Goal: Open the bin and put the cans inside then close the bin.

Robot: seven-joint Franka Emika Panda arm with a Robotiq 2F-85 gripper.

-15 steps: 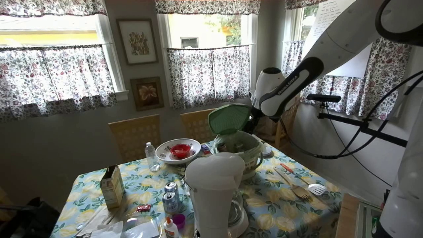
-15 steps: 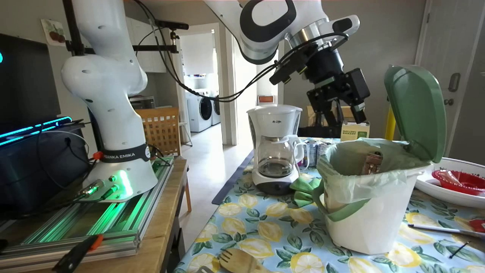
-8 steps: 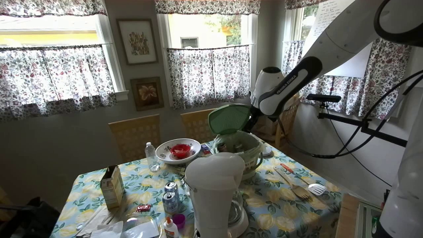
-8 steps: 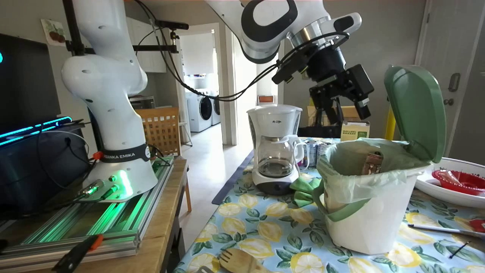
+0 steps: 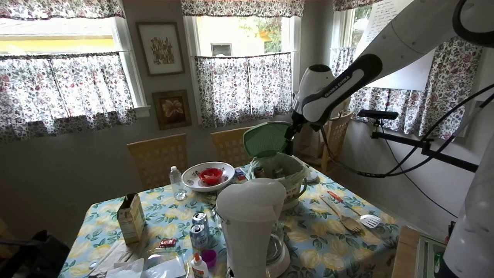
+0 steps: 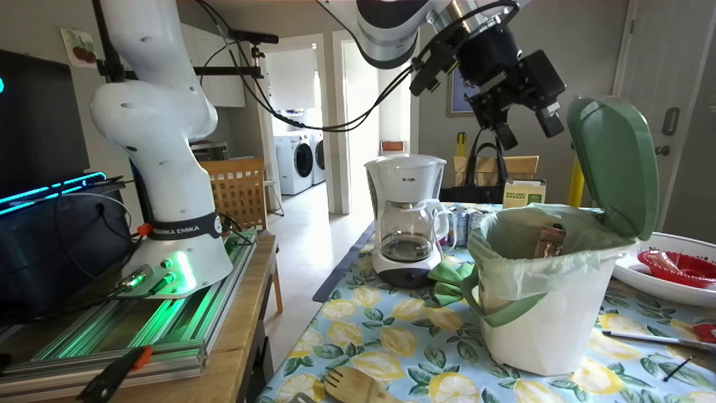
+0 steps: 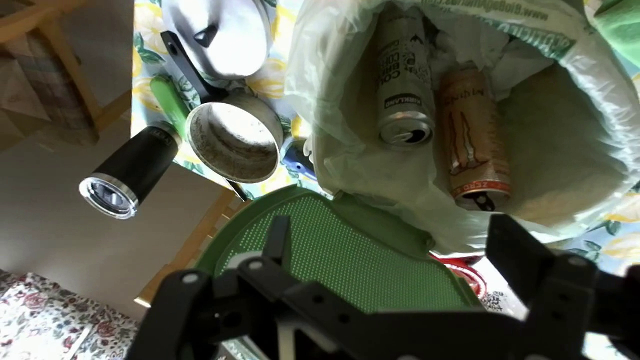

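Gripper spread wide; bin below, w/ 2 cans inside; labels legibly shown in wrist view only.

Silvery can and orange can lie side by side in pale liner; green bin lid stands open, claw spread wide!

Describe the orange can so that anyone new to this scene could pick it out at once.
On the lemon-print tablecloth, find the white bin with its green lid raised. Inside, in the wrist view, the orange can is beside the silver can. Its neighbour has a black label; only the orange one bears a claw mark and a red band.
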